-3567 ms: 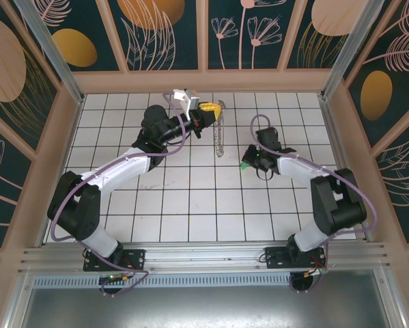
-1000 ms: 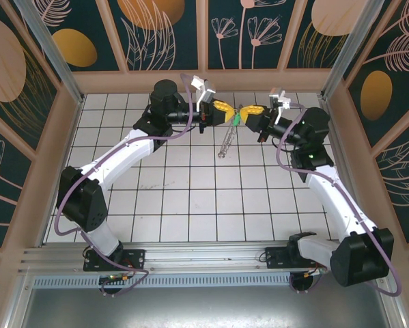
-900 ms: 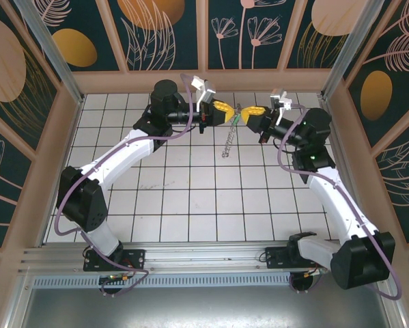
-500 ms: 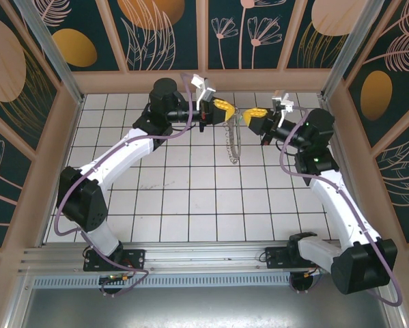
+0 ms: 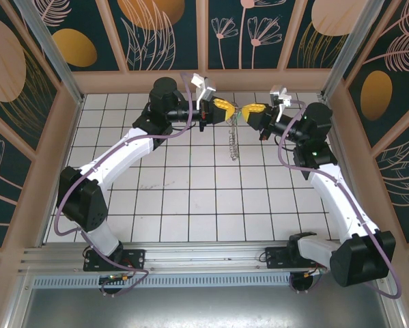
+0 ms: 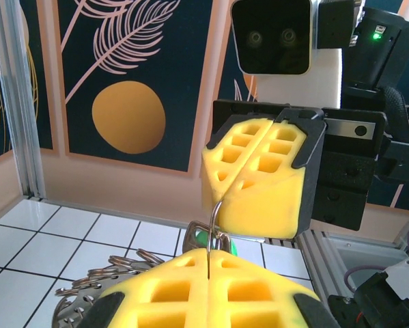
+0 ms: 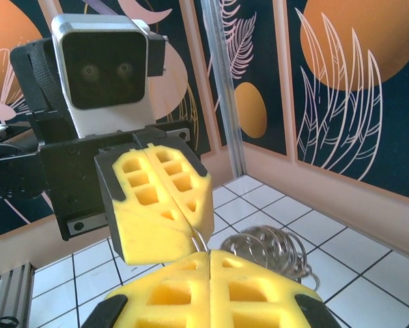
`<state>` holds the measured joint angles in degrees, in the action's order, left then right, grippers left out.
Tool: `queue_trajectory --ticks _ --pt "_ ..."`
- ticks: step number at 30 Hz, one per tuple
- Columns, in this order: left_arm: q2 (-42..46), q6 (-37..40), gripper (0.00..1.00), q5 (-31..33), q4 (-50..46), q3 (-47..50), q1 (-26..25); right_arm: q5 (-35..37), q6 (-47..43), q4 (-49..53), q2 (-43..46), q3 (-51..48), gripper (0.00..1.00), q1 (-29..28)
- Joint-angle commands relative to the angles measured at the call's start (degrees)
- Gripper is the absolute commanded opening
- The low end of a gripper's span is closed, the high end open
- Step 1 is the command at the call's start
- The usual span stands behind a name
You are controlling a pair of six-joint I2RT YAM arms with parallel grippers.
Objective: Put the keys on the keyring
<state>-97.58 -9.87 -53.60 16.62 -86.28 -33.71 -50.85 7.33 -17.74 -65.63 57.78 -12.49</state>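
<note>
High over the back of the tiled floor my left gripper [image 5: 226, 109] and right gripper [image 5: 249, 110] meet tip to tip, both shut. The keyring [image 5: 233, 140], a grey coiled loop, hangs below the meeting point. In the left wrist view a thin arc of its wire runs from my own shut pads [image 6: 208, 253] up into the right gripper's yellow pads [image 6: 255, 184]. The key's green head [image 6: 203, 238] sits right behind that wire; whether it is threaded on I cannot tell. In the right wrist view the wire enters my own seam [image 7: 209, 254], with the coils [image 7: 276, 247] hanging beyond.
The white tiled floor [image 5: 190, 198] lies well below both grippers. Patterned walls [image 5: 204, 34] and aluminium corner posts [image 5: 50, 48] close in the back and sides. The two arms arch up from their bases [image 5: 115, 260] at the near edge.
The right gripper rose and turned to come tip to tip with the left one. The hanging keyring swung a little to the right. Both grippers stayed shut.
</note>
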Motion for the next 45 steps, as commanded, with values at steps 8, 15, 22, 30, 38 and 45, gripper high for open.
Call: queue_trajectory --ticks 8,15,22,30,38,45 --pt "-0.24 0.38 0.00 -1.68 1.65 -2.14 -0.36 -1.18 -1.45 -1.82 -1.58 3.18 0.00 -2.76" --pt "-0.31 0.36 0.00 -1.59 1.81 -1.83 -0.32 -1.16 -1.62 -1.56 -2.67 3.59 0.00 -3.53" --pt "-0.23 0.64 0.00 -1.26 1.86 -1.60 -0.31 0.51 -2.95 0.69 -1.68 2.48 0.00 -3.53" --pt "0.31 0.81 0.00 -1.08 2.14 -1.00 -0.37 1.94 -3.21 1.88 0.51 -0.26 0.00 -1.16" --pt "0.52 0.71 0.00 -1.42 2.30 -0.72 -0.35 1.65 -1.46 -0.26 0.54 -1.35 0.00 0.64" --pt "0.74 0.64 0.00 -1.07 2.81 -0.36 -0.32 -0.23 -0.72 -0.71 -0.16 -1.59 0.00 0.64"
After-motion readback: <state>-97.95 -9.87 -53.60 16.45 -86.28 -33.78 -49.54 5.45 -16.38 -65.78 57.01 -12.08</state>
